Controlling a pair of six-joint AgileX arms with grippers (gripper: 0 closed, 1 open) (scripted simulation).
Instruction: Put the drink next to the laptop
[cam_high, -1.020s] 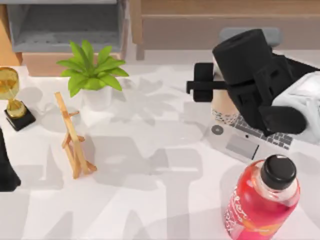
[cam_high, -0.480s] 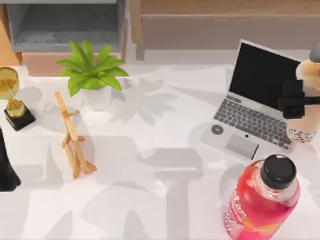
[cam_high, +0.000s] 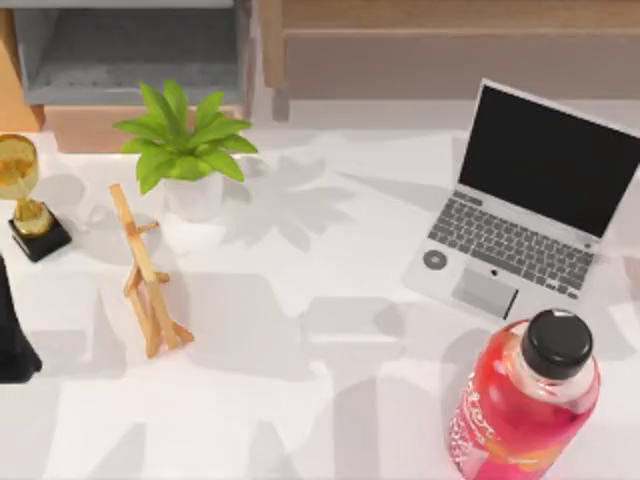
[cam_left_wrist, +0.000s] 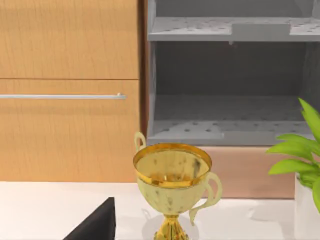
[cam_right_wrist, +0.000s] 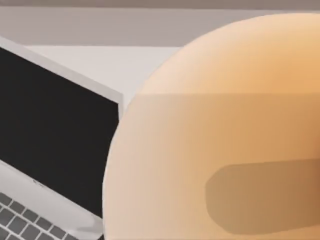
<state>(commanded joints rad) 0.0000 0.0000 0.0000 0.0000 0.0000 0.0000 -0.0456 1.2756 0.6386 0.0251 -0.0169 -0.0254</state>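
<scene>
The drink (cam_right_wrist: 215, 135) looms as a big orange-beige rounded cup right in front of the right wrist camera, held in my right gripper. A darker bar shows through its lower side. The laptop (cam_right_wrist: 50, 140) stands just beside the cup, its black screen and grey keys showing. In the top view the silver-grey laptop (cam_high: 520, 205) lies open at the right of the table, screen toward the back. My left arm (cam_high: 12, 340) rests parked at the table's left edge.
A tall pink bottle (cam_high: 525, 400) with a black cap stands in front of the laptop. A potted plant (cam_high: 185, 140), a wooden easel (cam_high: 148, 275) and a gold trophy (cam_high: 25, 195) occupy the left half. Cabinets and a grey shelf (cam_left_wrist: 230, 80) line the back.
My right arm carried the drink from over the laptop's left side to the right, past the laptop and off the top view's right edge. The left arm stayed still.
</scene>
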